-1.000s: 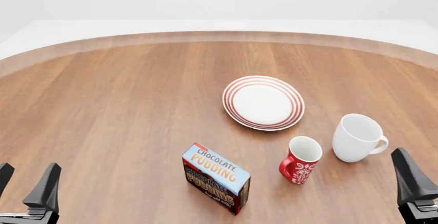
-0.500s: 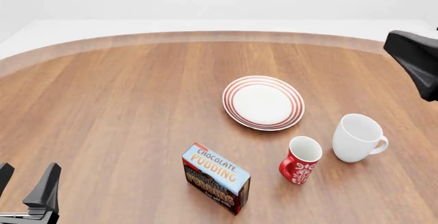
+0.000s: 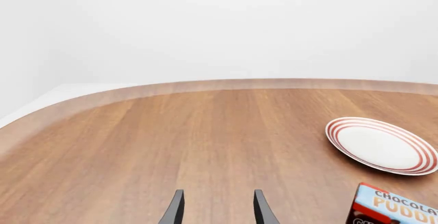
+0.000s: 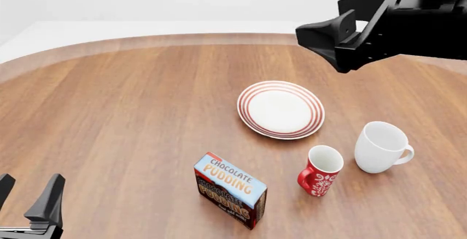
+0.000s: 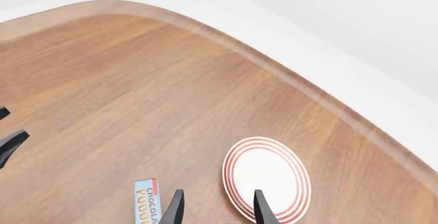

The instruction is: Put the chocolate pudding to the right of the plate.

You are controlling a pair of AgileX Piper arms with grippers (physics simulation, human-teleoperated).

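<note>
Overhead, right arm [image 4: 386, 23], seemingly open-jawed.

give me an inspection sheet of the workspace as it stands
surface: round wooden table, pale rim at the far edge
job's things: chocolate pudding standing near the front edge, nearer than the plate and a little to its left; not yet moved
clutter: red patterned mug and white mug, both upright, to the right and nearer than the plate
grippers: left gripper open, low at front left, empty; right gripper open, raised above the table, empty
cables: nothing seen
surroundings: plain white backdrop
</note>
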